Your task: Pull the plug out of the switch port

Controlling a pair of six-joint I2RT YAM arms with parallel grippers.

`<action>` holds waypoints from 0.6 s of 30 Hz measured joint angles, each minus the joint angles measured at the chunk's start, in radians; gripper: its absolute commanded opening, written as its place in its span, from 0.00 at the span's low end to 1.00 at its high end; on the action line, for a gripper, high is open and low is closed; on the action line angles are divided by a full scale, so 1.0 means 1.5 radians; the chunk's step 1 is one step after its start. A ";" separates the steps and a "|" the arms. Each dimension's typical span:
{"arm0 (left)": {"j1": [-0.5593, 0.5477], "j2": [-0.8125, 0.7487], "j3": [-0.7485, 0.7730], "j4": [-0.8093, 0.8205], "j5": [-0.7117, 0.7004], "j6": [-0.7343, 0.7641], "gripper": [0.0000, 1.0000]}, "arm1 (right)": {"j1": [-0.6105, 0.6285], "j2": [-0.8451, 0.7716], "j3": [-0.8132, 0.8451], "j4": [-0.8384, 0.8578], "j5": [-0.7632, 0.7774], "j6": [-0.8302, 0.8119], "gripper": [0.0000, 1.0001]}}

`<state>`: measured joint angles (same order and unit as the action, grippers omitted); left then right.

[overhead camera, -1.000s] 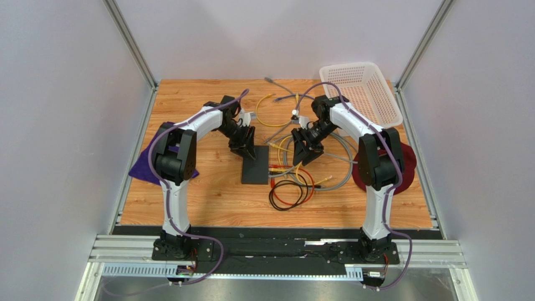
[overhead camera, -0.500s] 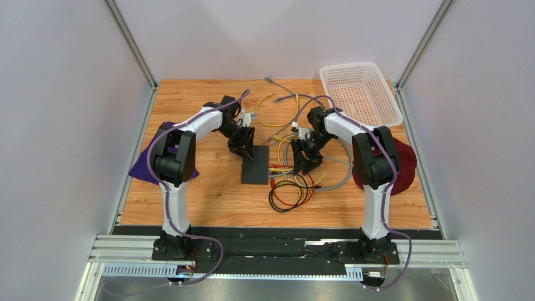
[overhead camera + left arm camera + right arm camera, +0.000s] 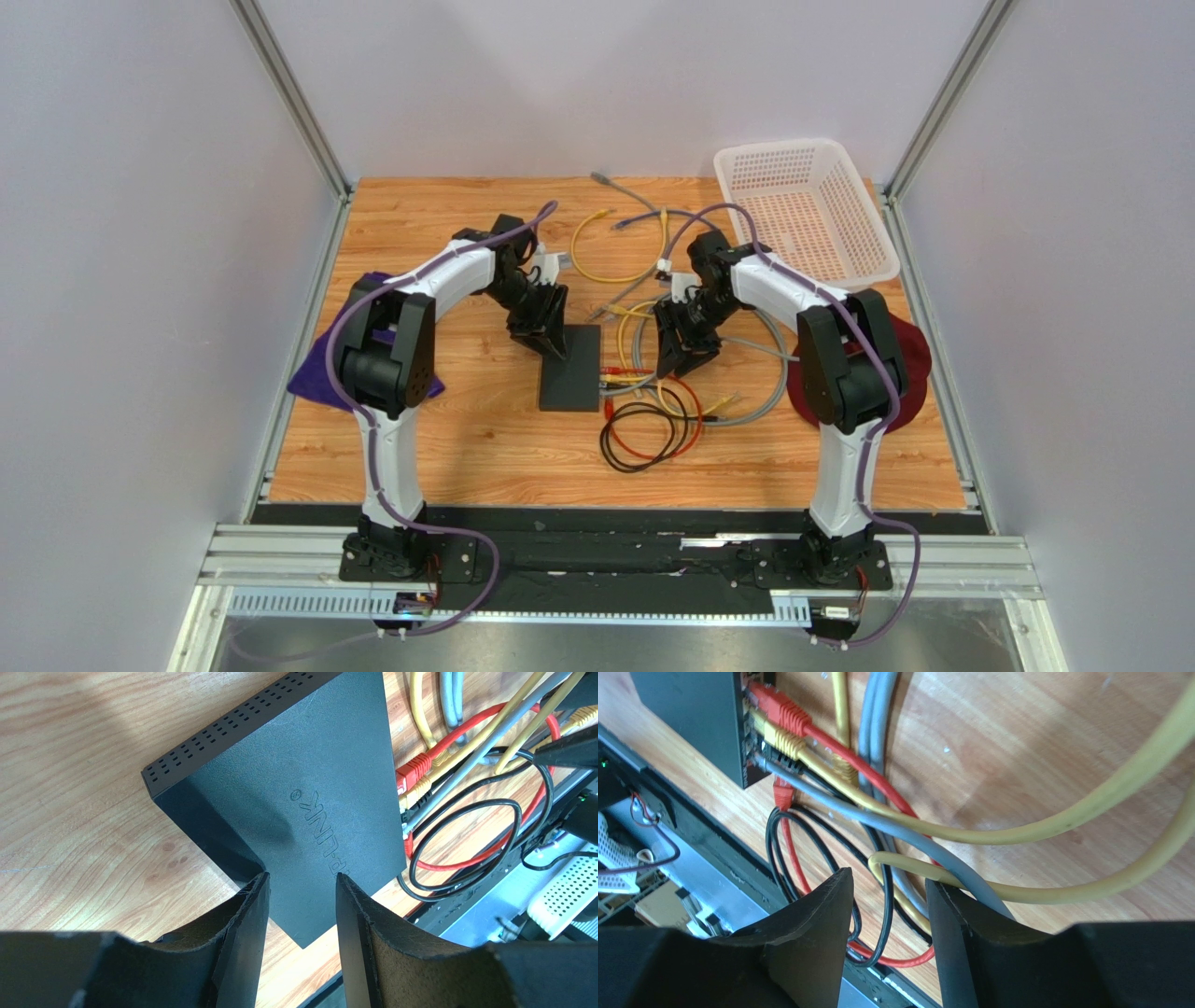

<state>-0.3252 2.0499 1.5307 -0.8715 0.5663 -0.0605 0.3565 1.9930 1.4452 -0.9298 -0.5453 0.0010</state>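
Observation:
The black switch [image 3: 570, 367] lies flat mid-table with its sockets facing right. In the right wrist view a red plug [image 3: 777, 707], a yellow plug [image 3: 781, 742] and a grey-cabled plug [image 3: 766, 763] sit in the switch [image 3: 696, 714]. My left gripper [image 3: 544, 333] is open at the switch's far end, with its jaws over the top face [image 3: 309, 798]. My right gripper [image 3: 683, 353] is open above the cable tangle right of the switch, clear of the plugs. In its wrist view the right gripper [image 3: 889, 878] hangs over black, red and yellow loops.
Coiled black and red cables [image 3: 650, 424] lie to the front right of the switch, and grey and yellow cables [image 3: 610, 238] spread behind it. A loose red plug [image 3: 782, 792] lies near the switch's corner. A white basket [image 3: 807, 203] stands back right. A purple cloth [image 3: 316, 378] lies left and a red cloth [image 3: 905, 367] right.
My right gripper has moved in toward the switch and its cables, first down toward the plugs and then back a little. My left arm has stayed put.

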 measured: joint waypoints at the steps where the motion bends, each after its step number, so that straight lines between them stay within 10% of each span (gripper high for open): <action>1: 0.000 0.000 0.000 0.000 0.000 0.000 0.49 | -0.001 0.000 -0.001 0.003 0.004 0.006 0.41; 8: 0.000 -0.002 -0.001 -0.001 -0.004 0.005 0.50 | -0.017 0.000 -0.001 0.015 -0.005 0.019 0.18; 18: 0.000 -0.005 -0.004 0.000 -0.010 0.010 0.50 | -0.030 -0.083 0.013 0.018 -0.117 -0.039 0.16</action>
<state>-0.3256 2.0418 1.5249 -0.8719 0.5510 -0.0448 0.3111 1.8687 1.4654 -0.9035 -0.7204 -0.0574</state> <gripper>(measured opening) 0.491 0.130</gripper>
